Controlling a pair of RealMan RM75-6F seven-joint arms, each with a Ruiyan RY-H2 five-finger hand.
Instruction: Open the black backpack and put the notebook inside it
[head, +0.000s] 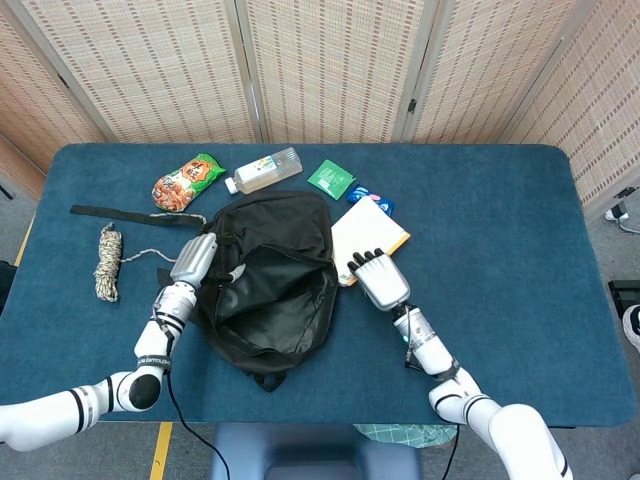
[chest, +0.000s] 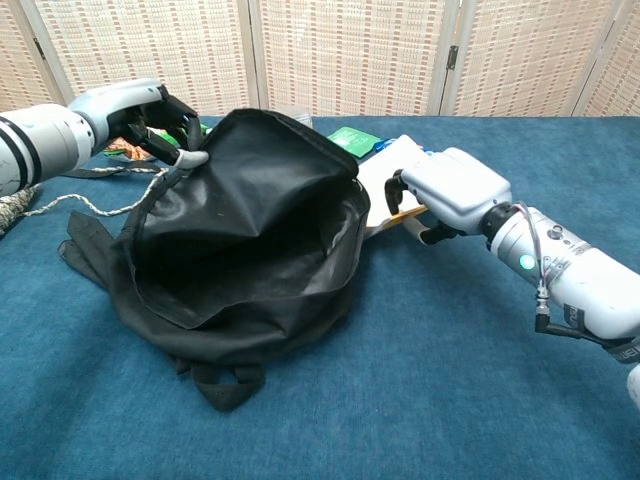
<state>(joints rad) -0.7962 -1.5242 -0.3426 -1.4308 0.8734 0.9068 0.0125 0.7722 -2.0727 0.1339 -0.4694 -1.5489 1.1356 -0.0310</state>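
Note:
The black backpack (head: 270, 280) (chest: 245, 250) lies open in the middle of the table, its mouth gaping toward me. My left hand (head: 197, 260) (chest: 150, 115) grips the bag's left rim and holds it up. The white notebook (head: 367, 229) (chest: 385, 185) with a yellow edge lies on the table just right of the bag. My right hand (head: 378, 279) (chest: 447, 190) holds the notebook's near end, fingers curled over it. Part of the notebook is hidden behind the hand in the chest view.
Along the back of the table (head: 500, 230) lie a snack bag (head: 186, 182), a plastic bottle (head: 264, 170), a green packet (head: 330, 179) and a blue packet (head: 364, 198). A coiled rope (head: 107, 262) and a black strap (head: 130, 212) lie at the left.

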